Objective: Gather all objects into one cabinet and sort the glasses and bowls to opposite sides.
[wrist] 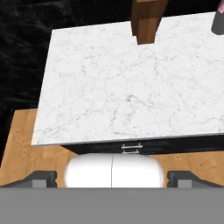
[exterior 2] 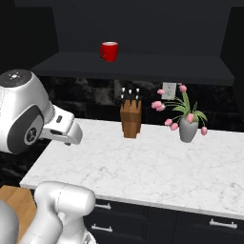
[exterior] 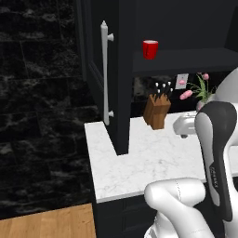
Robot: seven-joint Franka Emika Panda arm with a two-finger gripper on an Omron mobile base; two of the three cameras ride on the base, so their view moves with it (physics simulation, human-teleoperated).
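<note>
**One red cup on the cabinet shelf, gripper empty and wide open**

I see one red cup [exterior 2: 109, 51] standing upright on the dark inner shelf [exterior 2: 143, 66] of the black upper cabinet [exterior: 125, 69], near the left end of the shelf. I judge it is light, stiff and glossy, so it can slip between the fingers. I would take it across the body, about half way up its wall, with a gentle squeeze and not by the rim.

The cabinet door [exterior: 95, 65] stands open, with its long silver handle [exterior: 106, 72] facing me.

Below the shelf lies the white marble counter [exterior 2: 157, 167], with a wooden knife block [exterior 2: 130, 119] and a grey vase of pink tulips [exterior 2: 188, 125] near the back wall.

My gripper [wrist: 112, 178] holds nothing; its two finger tips [wrist: 42, 178] stand far apart, well apart from the cup.
</note>
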